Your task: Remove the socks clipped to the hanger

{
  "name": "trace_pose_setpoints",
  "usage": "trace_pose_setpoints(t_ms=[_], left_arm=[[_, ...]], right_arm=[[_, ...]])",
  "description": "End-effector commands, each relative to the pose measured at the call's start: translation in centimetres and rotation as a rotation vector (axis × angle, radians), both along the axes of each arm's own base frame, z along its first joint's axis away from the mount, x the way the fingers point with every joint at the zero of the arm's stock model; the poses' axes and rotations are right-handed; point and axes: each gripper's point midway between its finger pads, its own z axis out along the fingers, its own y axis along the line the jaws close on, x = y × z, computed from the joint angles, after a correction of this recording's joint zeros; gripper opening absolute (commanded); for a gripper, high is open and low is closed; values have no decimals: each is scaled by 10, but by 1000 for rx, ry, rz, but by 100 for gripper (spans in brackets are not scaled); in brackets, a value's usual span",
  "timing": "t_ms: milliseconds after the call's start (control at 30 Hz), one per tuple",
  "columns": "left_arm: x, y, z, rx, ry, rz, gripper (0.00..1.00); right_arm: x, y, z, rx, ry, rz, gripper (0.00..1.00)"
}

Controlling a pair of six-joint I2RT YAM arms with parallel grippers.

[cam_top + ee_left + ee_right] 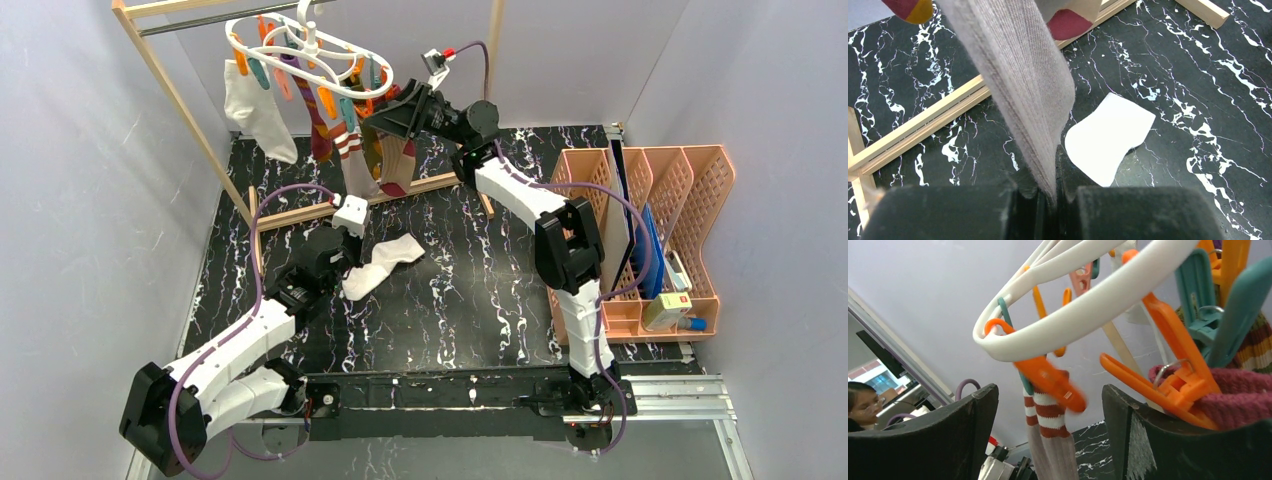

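— Socks (350, 148) of soft fabric, where are they?

— Most hang from the white plastic oval double-ring hanger (300, 50), which hooks over the top rail of the wooden frame rack (185, 115) at the far left of the black marbled bench (450, 300). From left to right there is a hanging white sock (255, 110), a maroon striped sock (320, 125), a grey ribbed sock (360, 176) with a red-and-white banded cuff, and a tan sock with a maroon toe (398, 160). A loose white sock (380, 265) lies flat on the bench, off the hanger.

— And the left pincer?

— The left pincer (1048, 175) is clamped on the lower end of the grey ribbed sock. The fabric runs up out of the wrist view. The loose white sock lies on the bench just beyond it.

— The right one?

— The right pincer (1048, 392) is up at the hanger's right side, its jaws wide and holding nothing. A blurred orange peg (1050, 380) dangles from the outer ring between them. I cannot tell whether either finger touches it. Just past the right-hand finger, a second orange peg (1173, 365) bites a maroon knitted cuff (1238, 395).

— Anything else?

— A peach plastic file rack (660, 200) stands at the bench's right edge, well apart from the hanger.
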Motion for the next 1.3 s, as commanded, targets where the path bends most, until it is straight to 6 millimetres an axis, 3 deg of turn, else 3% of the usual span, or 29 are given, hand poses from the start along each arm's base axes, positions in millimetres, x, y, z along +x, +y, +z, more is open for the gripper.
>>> trace_pose_setpoints(t_ms=[0, 467, 1033, 1267], left_arm=[[-3, 6, -11, 32, 26, 10, 0], [-4, 5, -11, 28, 26, 6, 0], [-4, 5, -12, 28, 30, 1, 0], [-4, 4, -14, 30, 32, -1, 0]], right_arm=[[-19, -12, 55, 162, -103, 0, 83], [-22, 3, 67, 234, -98, 19, 83], [-15, 17, 44, 224, -54, 20, 84], [-18, 13, 28, 223, -35, 7, 88]])
